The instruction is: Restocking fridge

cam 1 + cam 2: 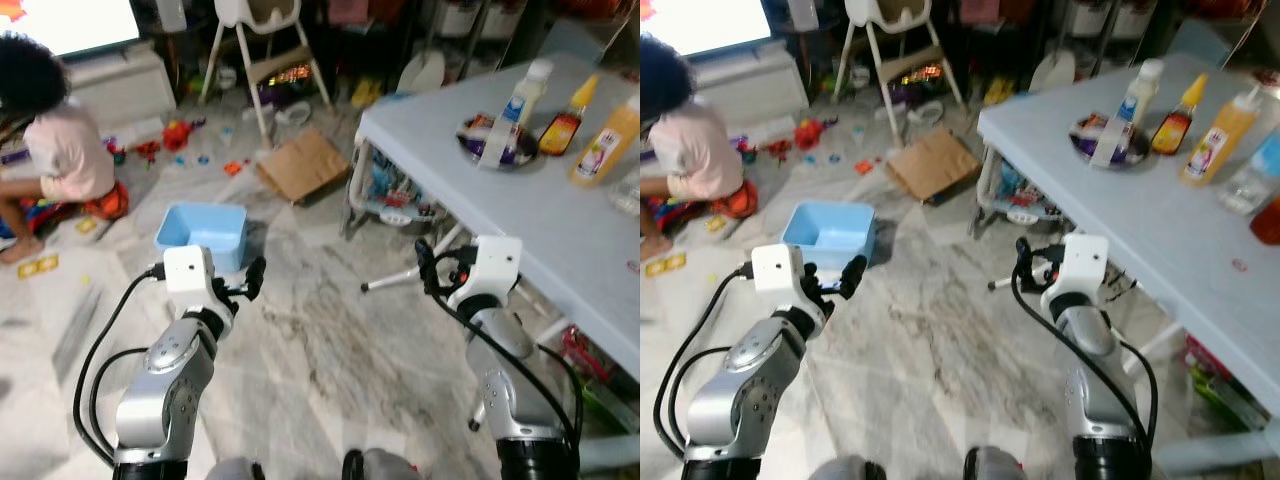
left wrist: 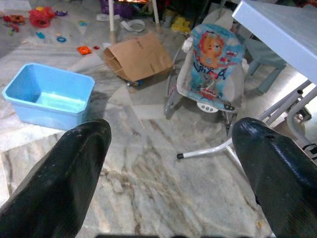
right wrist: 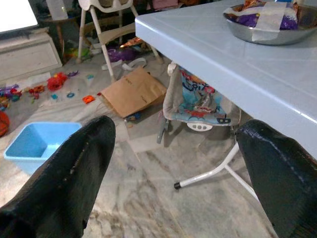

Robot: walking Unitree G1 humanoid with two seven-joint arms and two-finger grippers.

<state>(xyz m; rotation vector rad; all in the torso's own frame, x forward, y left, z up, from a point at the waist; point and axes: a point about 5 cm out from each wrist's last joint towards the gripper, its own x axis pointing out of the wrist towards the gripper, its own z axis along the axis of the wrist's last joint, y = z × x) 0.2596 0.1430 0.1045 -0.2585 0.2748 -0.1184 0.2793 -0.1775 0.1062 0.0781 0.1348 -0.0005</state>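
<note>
A light blue table (image 1: 560, 215) stands to my right. On it are a white bottle (image 1: 527, 90), a small orange-red sauce bottle (image 1: 568, 120), a tall yellow juice bottle (image 1: 607, 145) and a metal bowl (image 1: 492, 142) holding a purple packet. My left gripper (image 1: 250, 276) is held out over the marble floor, open and empty; the left wrist view shows its two black fingers (image 2: 74, 168) wide apart. Just short of the table's near edge, my right gripper (image 1: 426, 262) is held higher than the tabletop, open with nothing between its fingers (image 3: 74, 168).
A person (image 1: 55, 150) sits on the floor at far left among scattered toys. A blue plastic tub (image 1: 203, 232) and a brown paper bag (image 1: 302, 163) lie ahead. A baby bouncer (image 2: 210, 64) sits under the table beside its white legs. A high chair (image 1: 262, 50) stands behind.
</note>
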